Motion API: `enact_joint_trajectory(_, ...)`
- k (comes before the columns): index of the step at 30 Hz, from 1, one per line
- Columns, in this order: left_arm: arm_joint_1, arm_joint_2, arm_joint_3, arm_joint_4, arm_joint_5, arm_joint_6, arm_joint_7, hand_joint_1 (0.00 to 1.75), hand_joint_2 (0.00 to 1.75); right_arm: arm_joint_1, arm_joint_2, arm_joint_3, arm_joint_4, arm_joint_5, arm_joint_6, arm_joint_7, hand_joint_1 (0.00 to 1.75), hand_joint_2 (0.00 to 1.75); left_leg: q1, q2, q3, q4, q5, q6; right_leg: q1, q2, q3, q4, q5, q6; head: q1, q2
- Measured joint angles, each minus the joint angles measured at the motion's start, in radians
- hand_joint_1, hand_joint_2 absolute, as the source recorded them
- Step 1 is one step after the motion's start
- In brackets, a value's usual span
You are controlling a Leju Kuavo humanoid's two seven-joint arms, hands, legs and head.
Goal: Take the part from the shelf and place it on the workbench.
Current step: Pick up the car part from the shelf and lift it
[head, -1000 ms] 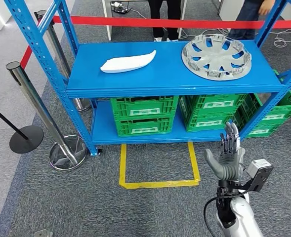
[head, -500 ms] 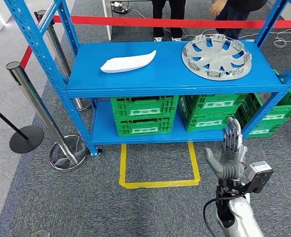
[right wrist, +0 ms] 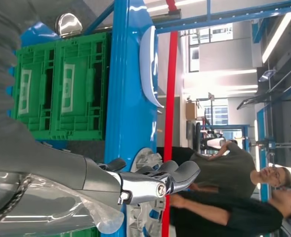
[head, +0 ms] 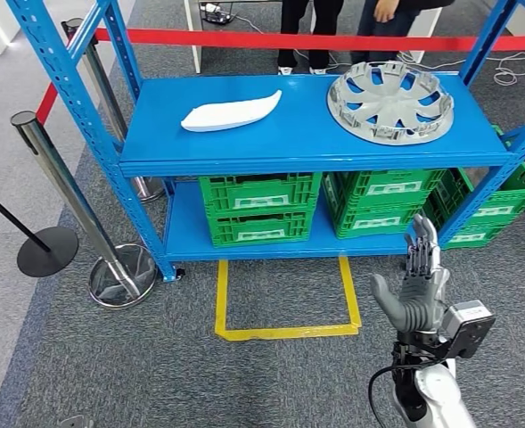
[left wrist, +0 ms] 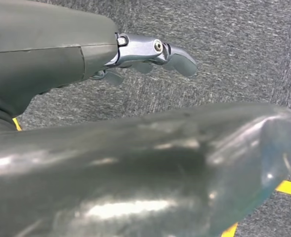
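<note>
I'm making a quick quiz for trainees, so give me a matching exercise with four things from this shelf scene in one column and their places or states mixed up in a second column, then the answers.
1. white part
2. hubcap
3. green crates
4. right hand

A. lower shelf
B. open, raised, below the top shelf
C. top shelf, toward the robot's left
D. top shelf, toward the robot's right

Pairs: 1-C, 2-D, 3-A, 4-B
</note>
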Motion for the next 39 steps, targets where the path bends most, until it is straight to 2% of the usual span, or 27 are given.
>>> enact_joint_trajectory(6, -0.001, -0.001, -0.005, 0.0, 0.0, 0.0, -0.002, 0.0, 0.0, 0.0, 0.0, 0.0, -0.006, 0.005, -0.025, -0.017, 0.0, 1.75, 0.0, 0.0, 0.0, 0.001, 0.0, 0.0, 0.0, 0.0, 0.0, 0.0, 0.0, 0.0, 0.0, 0.0)
enact_joint_trajectory(10, -0.003, -0.006, -0.005, 0.0, 0.001, 0.005, -0.003, 0.0, 0.0, -0.003, 0.0, 0.0, -0.011, -0.003, -0.045, -0.022, 0.0, 0.0, -0.002, 0.0, -0.001, 0.002, 0.0, 0.0, -0.002, 0.0, 0.0, -0.001, 0.001, 0.001, 0.0, 0.0)
enact_joint_trajectory(17, -0.008, -0.007, -0.006, 0.0, 0.001, 0.01, 0.003, 0.0, 0.0, -0.017, 0.0, -0.001, -0.009, -0.023, -0.054, -0.024, 0.0, 0.0, -0.005, -0.001, -0.007, 0.012, -0.002, 0.005, -0.005, 0.0, -0.001, -0.001, 0.006, 0.009, 0.0, 0.0)
enact_joint_trajectory(20, -0.009, -0.008, -0.006, 0.0, 0.001, 0.011, 0.003, 0.0, 0.0, -0.022, 0.001, -0.002, -0.009, -0.025, -0.052, -0.024, 0.0, 0.0, -0.002, 0.0, -0.006, 0.003, 0.006, 0.017, -0.006, 0.0, -0.006, 0.003, 0.0, 0.017, 0.0, 0.0)
enact_joint_trajectory(22, -0.012, -0.009, -0.006, 0.0, 0.001, 0.011, 0.003, 0.0, 0.0, -0.026, 0.001, -0.002, -0.008, -0.026, -0.05, -0.025, 0.0, 0.0, 0.002, 0.001, -0.006, -0.007, 0.014, 0.027, -0.006, 0.001, -0.037, 0.064, -0.043, 0.018, 0.002, 0.0)
enact_joint_trajectory(24, -0.013, -0.011, -0.006, 0.0, 0.001, 0.011, 0.003, 0.0, 0.0, -0.028, 0.001, -0.002, -0.004, -0.027, -0.046, -0.026, 0.0, 0.0, 0.001, 0.002, -0.009, -0.007, 0.016, 0.031, -0.005, 0.001, -0.099, 0.198, -0.109, 0.018, 0.003, 0.0)
enact_joint_trajectory(25, -0.013, -0.011, -0.007, 0.0, 0.001, 0.011, 0.004, 0.0, 0.0, -0.028, 0.001, -0.002, -0.001, -0.028, -0.043, -0.026, 0.0, 0.0, 0.0, 0.002, -0.011, -0.006, 0.016, 0.031, -0.006, 0.001, -0.126, 0.258, -0.129, 0.019, 0.003, 0.0)
enact_joint_trajectory(26, -0.013, -0.012, -0.007, 0.0, 0.0, 0.012, 0.004, 0.0, 0.0, -0.028, 0.001, -0.001, 0.002, -0.029, -0.041, -0.026, 0.0, 0.0, 0.0, 0.001, -0.011, -0.006, 0.015, 0.031, -0.006, 0.001, -0.141, 0.289, -0.131, 0.02, 0.003, 0.0)
enact_joint_trajectory(27, -0.014, -0.013, -0.009, 0.0, 0.0, 0.012, 0.005, 0.0, 0.0, -0.029, 0.001, -0.001, 0.006, -0.029, -0.039, -0.027, 0.0, 0.0, 0.0, 0.001, -0.011, -0.004, 0.014, 0.029, -0.006, 0.001, -0.137, 0.281, -0.113, 0.02, 0.003, 0.0)
enact_joint_trajectory(29, -0.015, -0.014, -0.012, 0.0, 0.0, 0.012, 0.006, 0.0, 0.0, -0.035, 0.001, 0.0, 0.011, -0.03, -0.036, -0.029, 0.0, 0.0, 0.002, -0.001, -0.011, 0.005, 0.008, 0.022, -0.008, 0.0, -0.083, 0.167, -0.044, 0.02, 0.003, 0.0)
enact_joint_trajectory(30, -0.016, -0.015, -0.014, 0.0, -0.001, 0.012, 0.007, 0.0, 0.0, -0.039, 0.001, 0.001, 0.014, -0.03, -0.035, -0.031, 0.0, 0.0, 0.001, -0.001, -0.013, 0.012, 0.003, 0.016, -0.008, 0.001, -0.052, 0.106, -0.019, 0.019, 0.003, 0.0)
enact_joint_trajectory(31, -0.017, -0.015, -0.015, 0.0, -0.001, 0.012, 0.007, 0.0, 0.0, -0.043, 0.001, 0.001, 0.017, -0.03, -0.035, -0.032, 0.0, 0.0, 0.0, -0.002, -0.017, 0.019, 0.0, 0.01, -0.007, 0.001, -0.03, 0.062, -0.009, 0.015, 0.003, 0.0)
enact_joint_trajectory(32, -0.018, -0.016, -0.015, 0.0, -0.002, 0.012, 0.008, 0.0, 0.0, -0.045, 0.001, 0.002, 0.019, -0.03, -0.034, -0.034, 0.0, 0.0, -0.002, -0.003, -0.023, 0.025, -0.001, 0.004, -0.006, 0.002, -0.021, 0.043, -0.011, 0.01, 0.003, 0.0)
enact_joint_trajectory(35, -0.02, -0.015, -0.018, 0.0, -0.003, 0.013, 0.011, 0.0, 0.0, -0.048, 0.001, 0.003, 0.027, -0.03, -0.033, -0.036, 0.0, 0.0, -0.001, -0.003, -0.034, 0.035, -0.003, -0.008, -0.005, 0.004, -0.022, 0.037, -0.015, -0.005, 0.002, 0.0)
enact_joint_trajectory(37, -0.022, -0.013, -0.02, 0.0, -0.005, 0.013, 0.012, 0.0, 0.0, -0.053, 0.001, 0.004, 0.03, -0.03, -0.032, -0.036, 0.0, 0.0, 0.002, -0.004, -0.055, 0.083, -0.038, -0.02, -0.008, 0.001, -0.02, 0.034, -0.014, -0.016, -0.002, 0.0)
enact_joint_trajectory(39, -0.023, -0.013, -0.021, 0.0, -0.006, 0.013, 0.013, 0.0, 0.0, -0.057, 0.001, 0.005, 0.034, -0.031, -0.029, -0.037, 0.0, 0.0, 0.006, -0.005, -0.109, 0.204, -0.097, -0.03, -0.008, -0.001, -0.019, 0.033, -0.015, -0.023, -0.006, 0.0)
